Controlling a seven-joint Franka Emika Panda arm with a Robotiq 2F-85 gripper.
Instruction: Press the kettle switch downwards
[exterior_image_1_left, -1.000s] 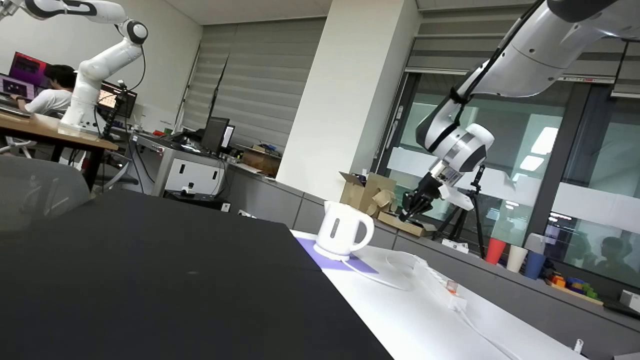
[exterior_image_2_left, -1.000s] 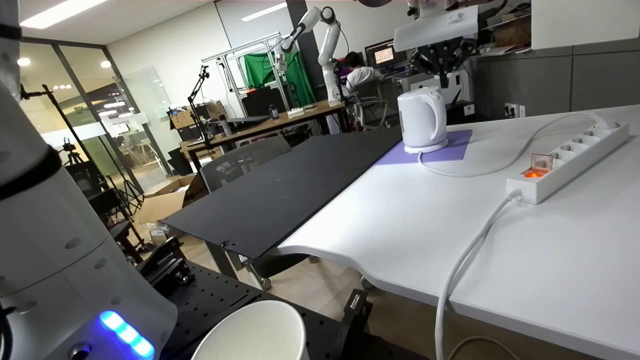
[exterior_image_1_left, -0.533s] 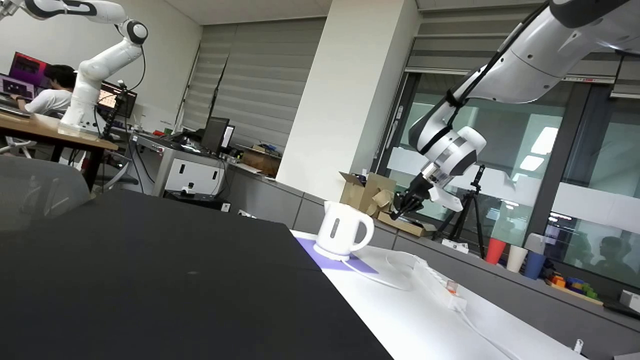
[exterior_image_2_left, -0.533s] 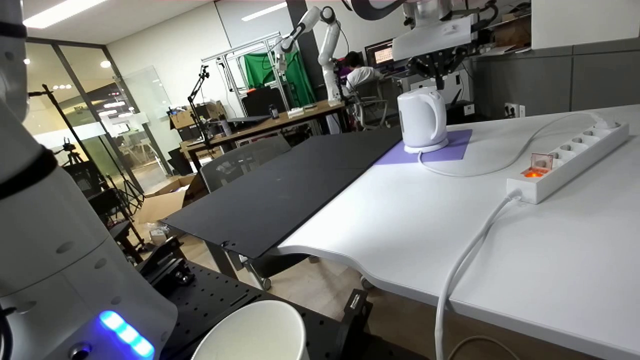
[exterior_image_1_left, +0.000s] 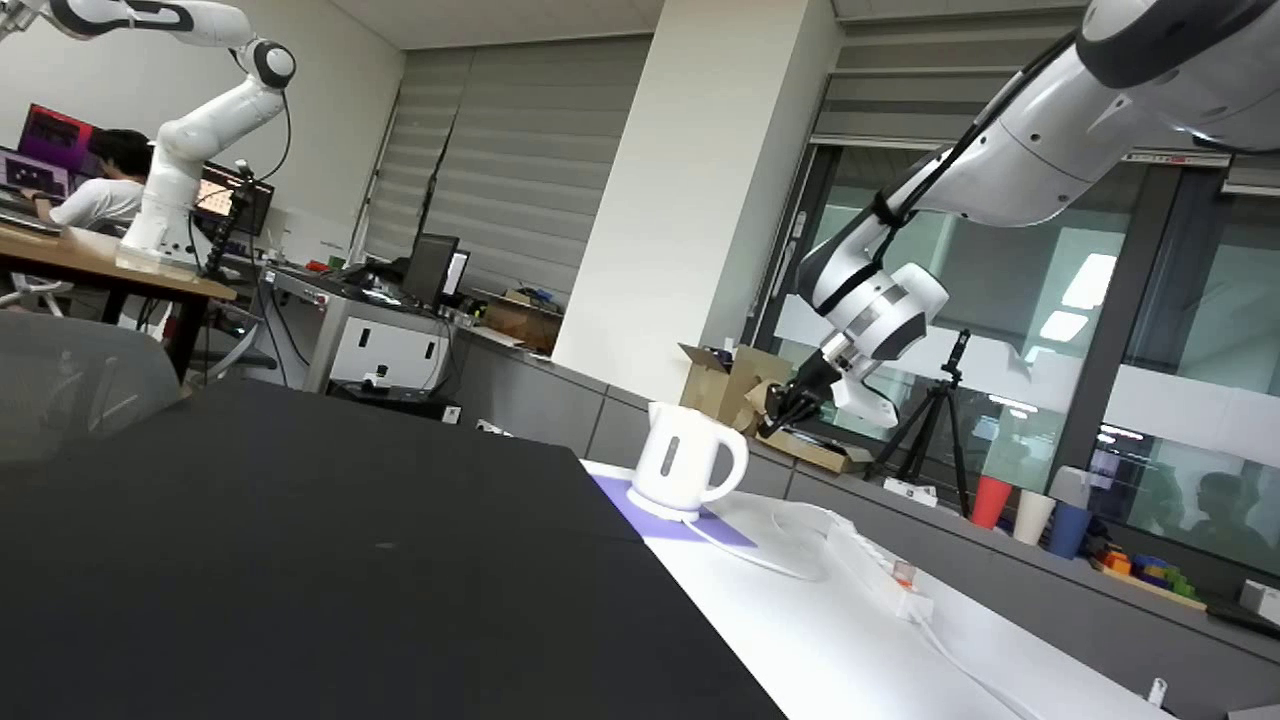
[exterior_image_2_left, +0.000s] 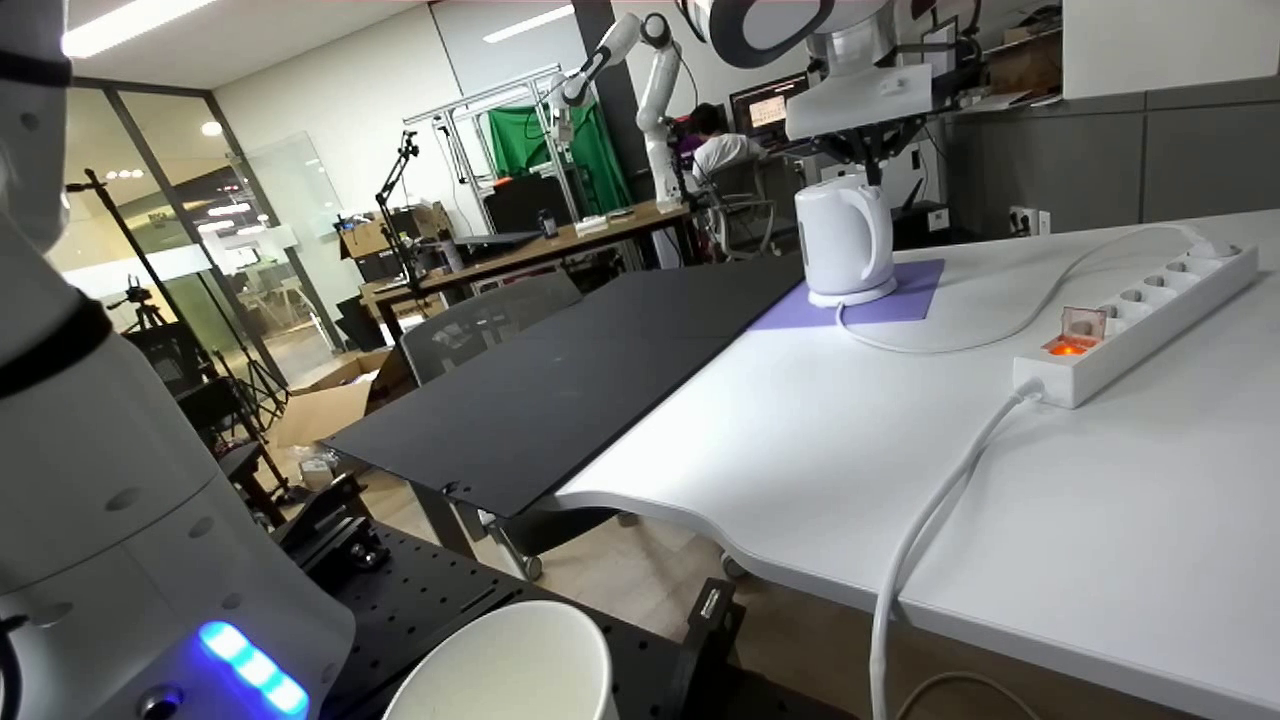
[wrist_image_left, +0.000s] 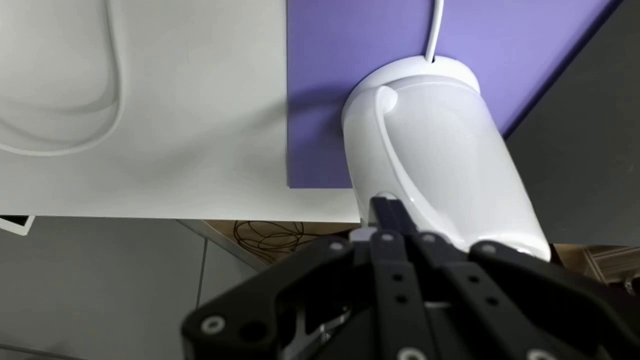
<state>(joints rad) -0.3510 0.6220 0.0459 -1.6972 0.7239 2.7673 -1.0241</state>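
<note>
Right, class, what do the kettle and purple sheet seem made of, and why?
Kettle: probably plastic, glossy; smooth and white, with bright highlights. Purple sheet: perhaps paper or thin foam, matt; it lies flat, with no sharp reflections.

Soft shadows fall across the white table (wrist_image_left: 210, 60).

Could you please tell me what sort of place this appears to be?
Probably a robotics lab or research office: in an exterior view, another white robot arm stands on a wooden desk, a person sits near computer screens, and there is a black tripod.
</note>
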